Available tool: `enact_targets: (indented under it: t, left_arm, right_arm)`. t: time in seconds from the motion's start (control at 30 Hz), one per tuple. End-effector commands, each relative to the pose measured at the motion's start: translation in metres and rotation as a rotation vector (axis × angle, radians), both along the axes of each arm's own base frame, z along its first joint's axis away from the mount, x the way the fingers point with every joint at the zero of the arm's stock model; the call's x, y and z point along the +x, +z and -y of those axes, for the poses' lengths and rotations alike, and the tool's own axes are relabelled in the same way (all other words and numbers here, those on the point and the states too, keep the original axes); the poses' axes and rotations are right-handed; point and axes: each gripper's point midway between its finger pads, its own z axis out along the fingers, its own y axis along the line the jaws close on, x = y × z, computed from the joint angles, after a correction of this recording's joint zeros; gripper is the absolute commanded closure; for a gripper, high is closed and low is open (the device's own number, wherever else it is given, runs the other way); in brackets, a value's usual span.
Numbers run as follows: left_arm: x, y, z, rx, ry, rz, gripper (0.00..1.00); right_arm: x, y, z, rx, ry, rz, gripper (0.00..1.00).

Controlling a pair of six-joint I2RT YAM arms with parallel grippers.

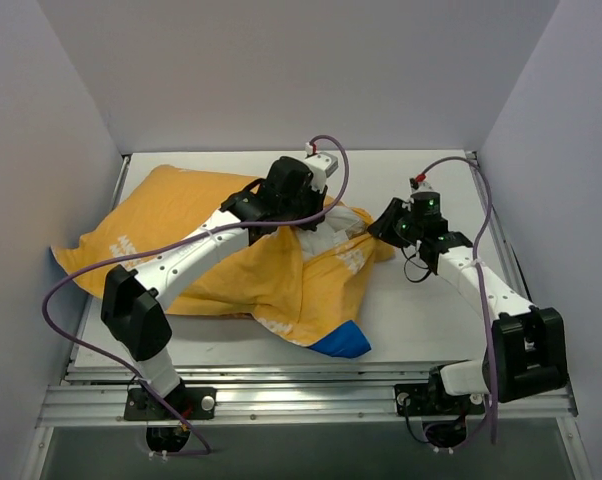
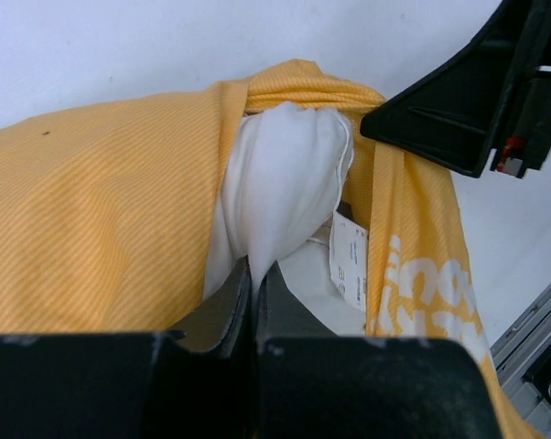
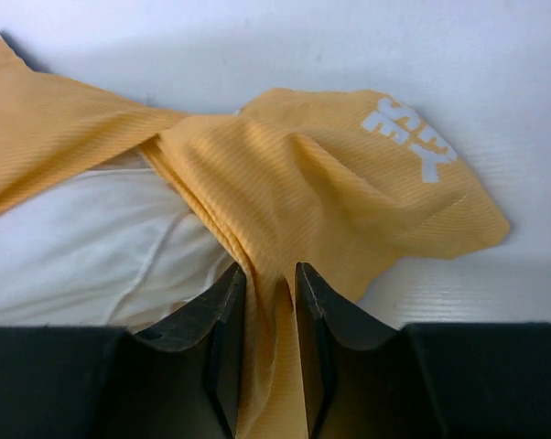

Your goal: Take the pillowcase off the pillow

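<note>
Left tool (image 2: 255,270) pinched the soft pillow (image 2: 280,174). Right tool (image 3: 271,274) sat narrow around a limp pillowcase (image 3: 330,192) fold, grip unclear. The bunched hem looked the best place to grab.

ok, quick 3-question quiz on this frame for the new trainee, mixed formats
1. True or false: the left gripper is shut on the pillowcase.
2. What lies between the right gripper's parted fingers? A) nothing B) yellow pillowcase fabric C) a zip pull
3. Fill in: the pillowcase's lowest corner in the top view is ____.

Key: 1 false, it pinches a bunch of the white pillow. 2 B. 3 blue.
</note>
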Motion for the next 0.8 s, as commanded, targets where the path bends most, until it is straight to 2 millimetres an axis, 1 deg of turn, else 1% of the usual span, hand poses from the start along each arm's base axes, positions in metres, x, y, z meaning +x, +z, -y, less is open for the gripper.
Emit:
enact_targets:
  t: [0.0,0.03,0.07,0.1,0.13,0.17,0.2,0.23,0.27,0.3,0.33,0.37,0.4,0.43,0.47,0.5,0.53,0.6,0.63,0.67,0.7,0.77]
  left_arm:
    - [0.029,0.084,0.007,-0.136,0.061,0.211,0.98]
    - [0.025,0.084,0.011,-0.138,0.044,0.209,0.98]
    - [0.022,0.085,0.015,-0.14,0.027,0.214,0.98]
    - [0.014,0.089,0.018,-0.15,0.0,0.22,0.98]
    - [0.011,0.084,0.016,-0.137,-0.008,0.22,0.98]
    - [0.004,0.082,0.017,-0.137,-0.032,0.215,0.98]
    - [-0.004,0.089,0.013,-0.145,-0.044,0.223,0.98]
    - [-0.009,0.077,0.007,-0.123,-0.047,0.207,0.98]
    - [-0.013,0.074,0.003,-0.117,-0.048,0.204,0.98]
    - [-0.021,0.086,-0.005,-0.135,-0.049,0.222,0.98]
    - [-0.027,0.087,-0.01,-0.14,-0.05,0.226,0.98]
    - [-0.033,0.076,-0.015,-0.128,-0.055,0.213,0.98]
    - [-0.042,0.09,-0.023,-0.155,-0.06,0.24,0.98]
    - [-0.05,0.092,-0.027,-0.162,-0.075,0.247,0.98]
    - [-0.06,0.093,-0.028,-0.171,-0.128,0.253,0.98]
    - [-0.073,0.092,-0.035,-0.177,-0.159,0.254,0.98]
    - [-0.081,0.091,-0.038,-0.181,-0.183,0.248,0.98]
    - [-0.1,0.083,-0.046,-0.182,-0.232,0.218,0.98]
    - [-0.105,0.08,-0.049,-0.184,-0.246,0.208,0.98]
    - [-0.116,0.078,-0.047,-0.205,-0.289,0.186,0.98]
    - [-0.123,0.076,-0.053,-0.221,-0.303,0.182,0.98]
    - [-0.133,0.078,-0.055,-0.256,-0.334,0.185,0.98]
  right_arm:
    - [-0.004,0.03,0.042,-0.22,-0.146,0.023,0.78]
    - [-0.005,0.037,0.038,-0.223,-0.14,0.04,0.78]
    - [-0.004,0.041,0.032,-0.221,-0.127,0.05,0.9]
    - [-0.004,0.04,0.031,-0.22,-0.123,0.048,0.97]
    - [-0.004,0.036,0.031,-0.225,-0.121,0.037,1.0]
    - [-0.003,0.032,0.032,-0.232,-0.121,0.031,1.0]
    - [-0.003,0.028,0.032,-0.238,-0.118,0.02,1.0]
    - [-0.003,0.026,0.033,-0.241,-0.116,0.021,1.0]
    - [-0.002,0.024,0.034,-0.242,-0.119,0.022,1.0]
    - [-0.004,0.018,0.037,-0.247,-0.124,0.01,1.0]
    - [-0.003,0.013,0.041,-0.251,-0.132,0.0,1.0]
    - [-0.002,0.009,0.045,-0.253,-0.143,-0.003,1.0]
    - [-0.003,0.003,0.052,-0.259,-0.155,-0.017,1.0]
    - [-0.001,-0.003,0.063,-0.261,-0.182,-0.032,1.0]
    - [0.001,-0.006,0.067,-0.258,-0.186,-0.035,1.0]
    - [0.002,-0.009,0.071,-0.257,-0.194,-0.043,1.0]
    - [0.006,-0.014,0.076,-0.264,-0.2,-0.057,1.0]
    - [0.008,-0.02,0.076,-0.272,-0.187,-0.073,1.0]
    - [0.011,-0.028,0.076,-0.276,-0.181,-0.097,1.0]
    - [0.012,-0.032,0.076,-0.276,-0.179,-0.108,1.0]
    - [0.013,-0.043,0.075,-0.272,-0.17,-0.137,1.0]
    - [0.016,-0.049,0.075,-0.264,-0.167,-0.153,1.0]
